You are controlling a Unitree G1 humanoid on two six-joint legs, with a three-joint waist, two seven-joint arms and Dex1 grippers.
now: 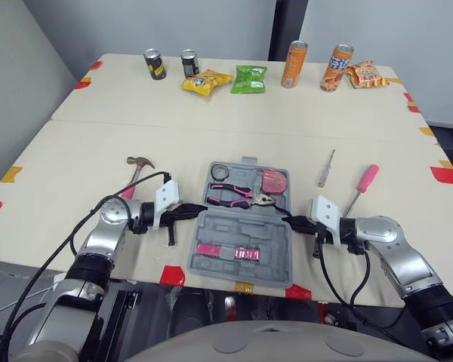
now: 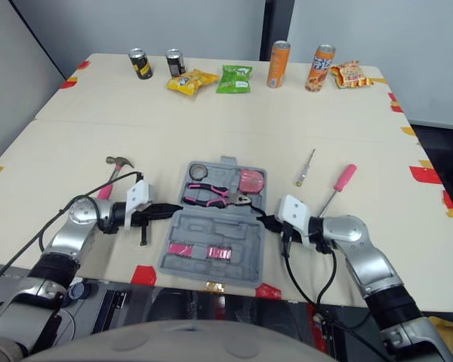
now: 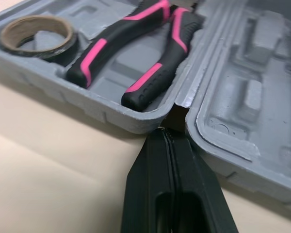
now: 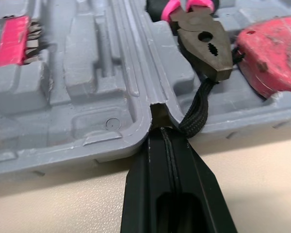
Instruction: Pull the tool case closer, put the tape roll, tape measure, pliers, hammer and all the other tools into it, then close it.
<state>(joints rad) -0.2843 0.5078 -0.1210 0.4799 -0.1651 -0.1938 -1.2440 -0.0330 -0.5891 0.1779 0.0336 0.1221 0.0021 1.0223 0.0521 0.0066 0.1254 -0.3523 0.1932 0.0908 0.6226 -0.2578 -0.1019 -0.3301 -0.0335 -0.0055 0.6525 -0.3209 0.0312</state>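
The pale table [image 1: 211, 113] carries the whole job, and the grey tool case [image 1: 234, 226] lies open at its near edge, between the two arms. It seems close enough that the pulling step is probably done or nearly so. Neither half of the case is lifted, so closing is yet to come.

The left gripper [image 1: 200, 210] has its two black fingers pressed together with nothing between them. Their tip rests at the hinge notch on the case's left side. The right gripper [image 1: 291, 220] is pinched together the same way at the notch on the opposite side, also holding nothing.

Three tools are outside the case. The hammer [image 1: 136, 175] lies on the table to the left of the case, near the left arm. The pink-handled screwdriver [image 1: 367, 179] lies to the right, and the small pale-handled screwdriver [image 1: 326, 167] sits between it and the case. These are what is left to pack.

In the far half of the case the pink-and-black pliers [image 1: 238, 196] lie across the middle. The pink tape measure [image 1: 272, 182] is in the right corner and the tape roll [image 1: 220, 172] in the left corner. The tape measure's black strap [image 4: 196, 114] trails over the rim beside the right fingertips and may need tucking in before the lid comes down.

By my reckoning the packing is about half done.
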